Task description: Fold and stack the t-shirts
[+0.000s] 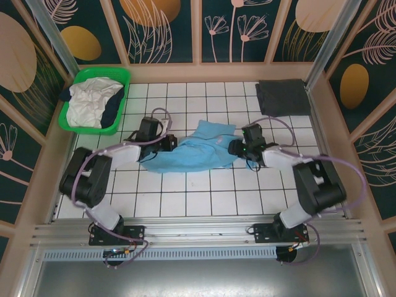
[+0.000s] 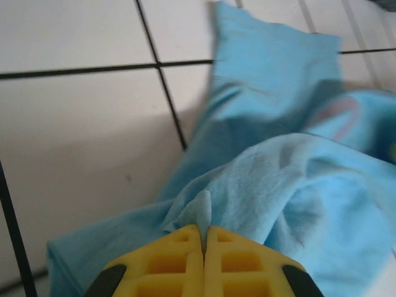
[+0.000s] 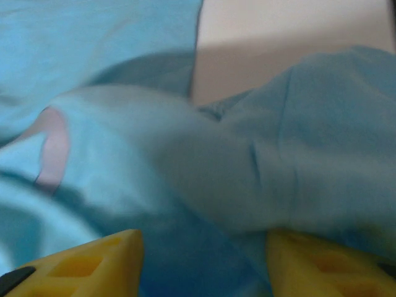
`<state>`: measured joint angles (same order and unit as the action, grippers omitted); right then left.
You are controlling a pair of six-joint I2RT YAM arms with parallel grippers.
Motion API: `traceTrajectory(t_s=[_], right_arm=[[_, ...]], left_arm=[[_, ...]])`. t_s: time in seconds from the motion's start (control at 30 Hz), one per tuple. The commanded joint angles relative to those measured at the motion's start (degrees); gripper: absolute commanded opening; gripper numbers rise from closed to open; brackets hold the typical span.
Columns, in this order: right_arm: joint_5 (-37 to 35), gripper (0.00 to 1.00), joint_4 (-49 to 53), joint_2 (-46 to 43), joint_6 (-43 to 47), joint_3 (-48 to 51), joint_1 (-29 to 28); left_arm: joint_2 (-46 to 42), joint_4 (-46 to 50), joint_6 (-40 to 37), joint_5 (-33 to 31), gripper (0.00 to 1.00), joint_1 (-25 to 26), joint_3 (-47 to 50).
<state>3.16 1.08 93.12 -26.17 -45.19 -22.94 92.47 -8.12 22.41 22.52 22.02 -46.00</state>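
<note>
A light blue t-shirt (image 1: 198,151) lies crumpled across the middle of the tiled table. My left gripper (image 1: 171,143) is at its left end, and in the left wrist view its yellow jaws are shut on a pinched ridge of the blue cloth (image 2: 202,210). My right gripper (image 1: 235,148) is at the shirt's right end; its yellow fingers (image 3: 93,263) stand apart with blue cloth (image 3: 204,204) bunched between and over them. A dark grey t-shirt (image 1: 282,97) lies folded at the back right. White and navy tees (image 1: 93,102) fill the green basket.
The green plastic basket (image 1: 121,77) stands at the back left corner. Wooden frame walls ring the table. Bare white tiles (image 1: 204,192) stretch between the blue shirt and the arm bases.
</note>
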Motion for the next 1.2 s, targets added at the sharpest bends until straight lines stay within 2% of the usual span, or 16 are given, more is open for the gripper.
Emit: traceTrajectory(t_s=[0.0, 0.13, 0.27, 0.33, 0.37, 0.4, 0.43, 0.47, 0.57, 0.67, 0.77, 0.87, 0.93, 1.0, 1.1, 1.17], right_arm=[[1.6, 0.47, -4.6, 7.3, 0.3, -9.5, -1.3], [6.2, 0.33, -3.0, 19.2, 1.7, -24.7, -3.9], [14.1, 0.30, -0.1, 30.9, 5.4, -44.3, -7.8], [16.5, 0.35, 4.3, 34.6, 6.8, -53.9, -7.8], [16.3, 0.38, 6.2, 34.9, 7.4, -56.4, -7.2], [15.3, 0.41, 7.2, 34.1, 7.4, -56.7, -6.2], [14.1, 0.47, 7.6, 32.2, 7.4, -55.3, -4.9], [13.3, 0.51, 7.4, 29.6, 7.3, -52.7, -3.3], [10.1, 0.56, 4.2, 18.5, 6.3, -38.7, 2.3], [5.9, 0.59, 1.0, 7.4, 5.1, -23.6, 5.7], [5.0, 0.59, -3.1, -1.8, 2.5, -9.7, 4.9], [1.1, 0.66, -6.4, -7.3, 0.2, 0.3, -3.6], [-0.7, 0.67, -7.2, -7.4, -2.3, 3.0, -9.3], [-3.1, 0.68, -6.8, -6.3, -4.1, 3.9, -14.6], [-9.2, 0.69, -3.5, -5.0, -5.3, 3.9, -18.7], [-9.7, 0.69, -2.3, -3.6, -5.1, 3.9, -19.6]], left_arm=[[-7.1, -5.0, 3.9, 6.5, 0.00, 1.4, 5.5], [-12.6, -9.1, 9.1, 6.6, 0.00, 7.8, 8.6], [-10.0, -16.7, 14.1, 6.5, 0.00, 15.9, 5.1], [-6.6, -18.2, 15.5, 6.6, 0.10, 18.3, 0.9], [-5.2, -20.1, 16.2, 8.5, 0.11, 18.5, -0.4], [-4.9, -21.7, 16.6, 8.7, 0.21, 18.4, -0.8], [-5.0, -20.5, 16.0, 6.4, 0.47, 18.5, -1.8], [-5.3, -18.3, 14.7, 4.4, 0.57, 18.5, -2.8], [-7.2, -10.2, 9.1, -3.3, 0.69, 18.3, -5.6], [-9.6, -6.3, 7.3, -10.6, 0.81, 16.2, -4.8], [-11.1, -4.6, 7.5, -15.5, 0.85, 11.2, -2.6], [-8.2, 0.5, 4.6, -24.0, 0.90, 7.3, -4.3], [-3.3, 3.5, 3.3, -27.1, 0.88, 4.8, -7.5], [2.7, 6.1, 2.4, -27.3, 0.82, 2.3, -12.3], [10.5, 7.7, 1.6, -28.9, 0.79, -0.2, -17.1], [14.6, 8.1, 1.2, -29.2, 0.77, -1.7, -19.8]])
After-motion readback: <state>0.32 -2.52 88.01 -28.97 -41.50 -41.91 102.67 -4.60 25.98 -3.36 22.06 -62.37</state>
